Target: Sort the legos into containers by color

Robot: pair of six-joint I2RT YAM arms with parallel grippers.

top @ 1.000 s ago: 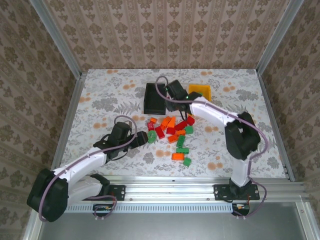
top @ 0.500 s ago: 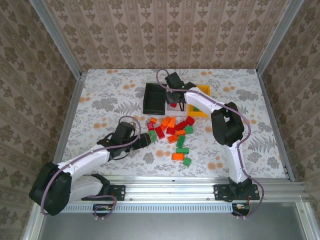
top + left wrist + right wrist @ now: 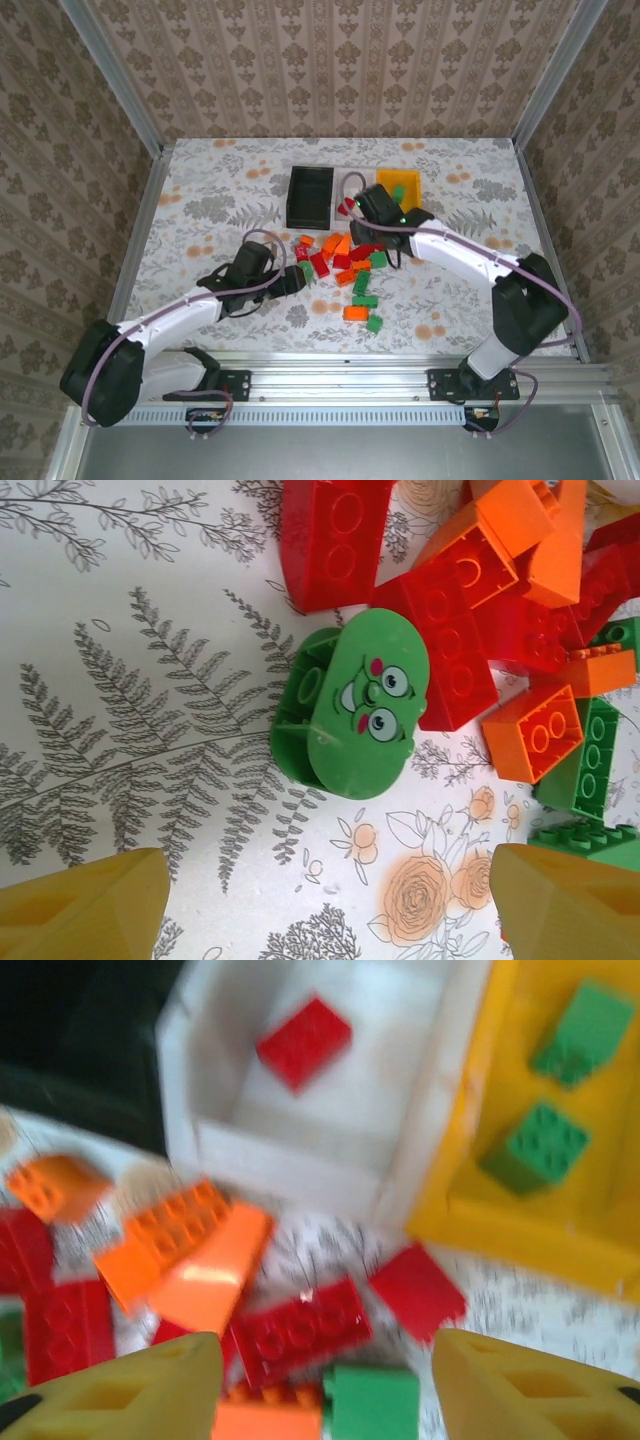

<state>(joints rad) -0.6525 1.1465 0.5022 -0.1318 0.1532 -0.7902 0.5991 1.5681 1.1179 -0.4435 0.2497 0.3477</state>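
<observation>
The legos (image 3: pixel 345 262) lie in a loose pile of orange, red and green bricks at mid-table. Behind them stand the containers: a black bin (image 3: pixel 310 195), a white bin (image 3: pixel 290 1165) and a yellow bin (image 3: pixel 400 180). One red brick (image 3: pixel 303 1042) lies in the white bin. Two green bricks (image 3: pixel 535 1145) lie in the yellow one. My right gripper (image 3: pixel 325 1380) hovers open over the pile's far edge, above a red brick (image 3: pixel 300 1330). At the pile's left edge, my left gripper (image 3: pixel 325 910) is open just short of a green rounded piece with a face (image 3: pixel 355 715).
Metal rails (image 3: pixel 140 230) and patterned walls fence the table on three sides. Stray bricks (image 3: pixel 362 312) lie toward the near edge. The right forearm (image 3: pixel 460 255) crosses the table to the right of the pile.
My right gripper has drawn back from over the white bin toward the pile and has opened; a red brick now lies in that bin. My left gripper has edged slightly toward the pile.
</observation>
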